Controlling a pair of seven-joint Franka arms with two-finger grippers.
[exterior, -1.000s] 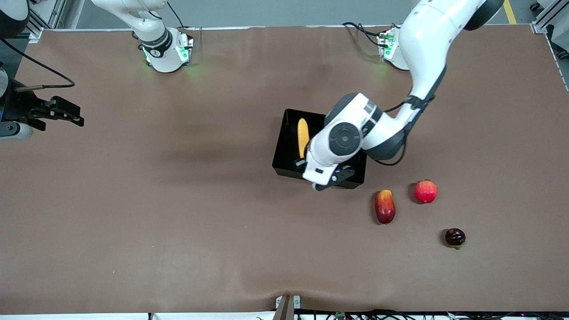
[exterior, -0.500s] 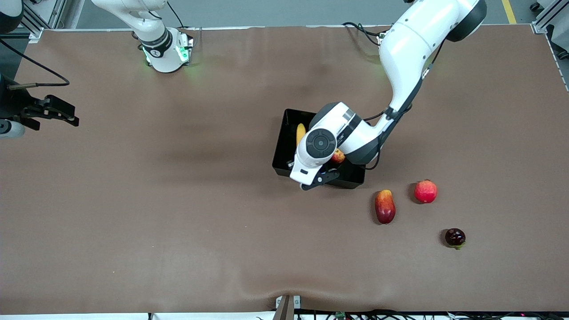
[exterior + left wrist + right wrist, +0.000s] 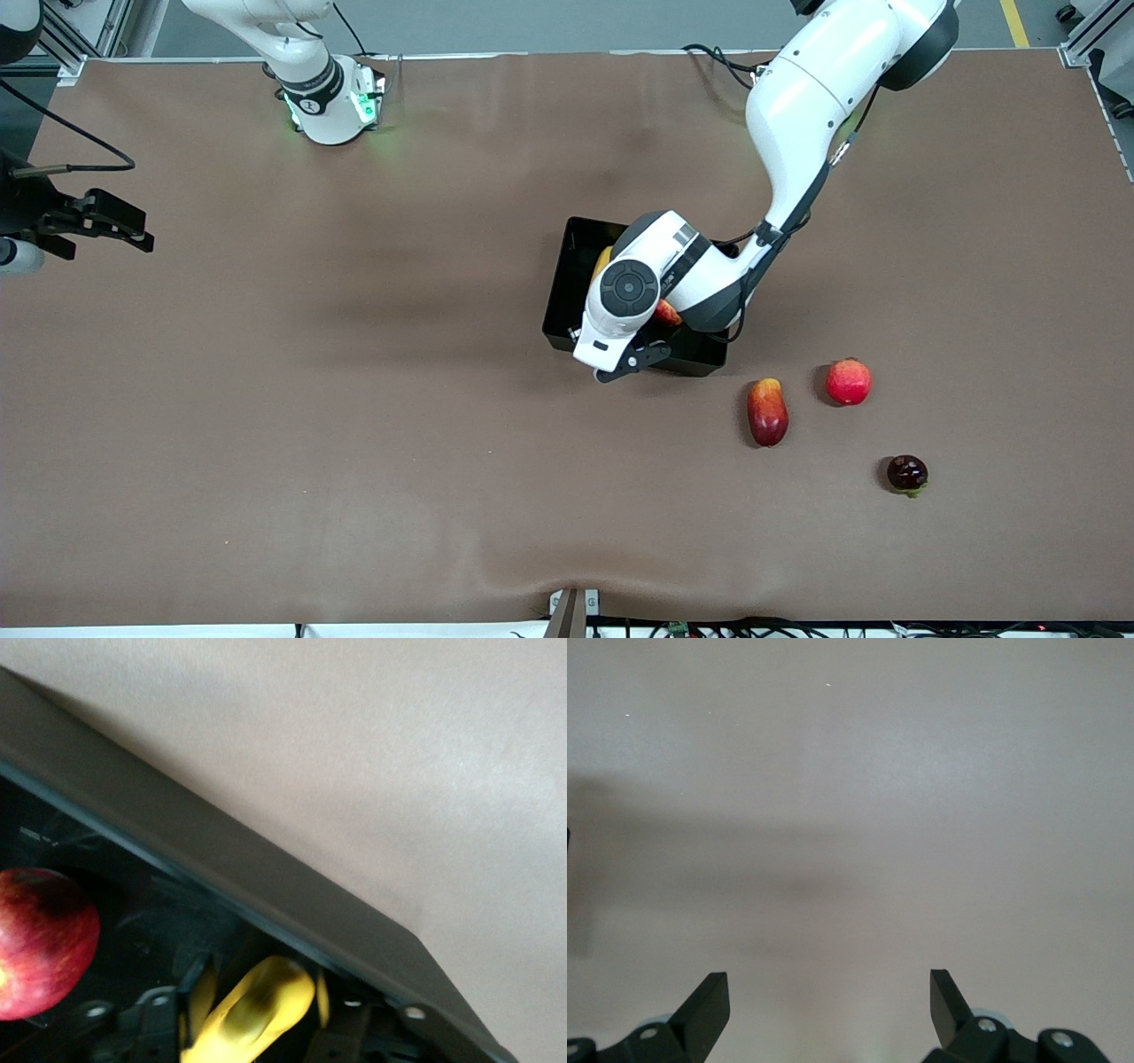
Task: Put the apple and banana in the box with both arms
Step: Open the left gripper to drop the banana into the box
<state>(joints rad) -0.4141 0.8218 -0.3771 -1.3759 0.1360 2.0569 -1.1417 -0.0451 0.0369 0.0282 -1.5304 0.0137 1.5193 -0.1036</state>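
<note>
Apple (image 3: 40,939) and banana (image 3: 257,1005) both lie in the box (image 3: 560,301), mid-table. Left gripper (image 3: 631,359) sits low over the box's front edge; fingers about half open, and it seems to hold nothing. Right gripper (image 3: 829,1005) waits wide open, empty, at the table's right-arm end. Risk: a careless lift clips the wall and drags the box.

Left claw (image 3: 631,359) low; right claw (image 3: 830,1014) wide open.
</note>
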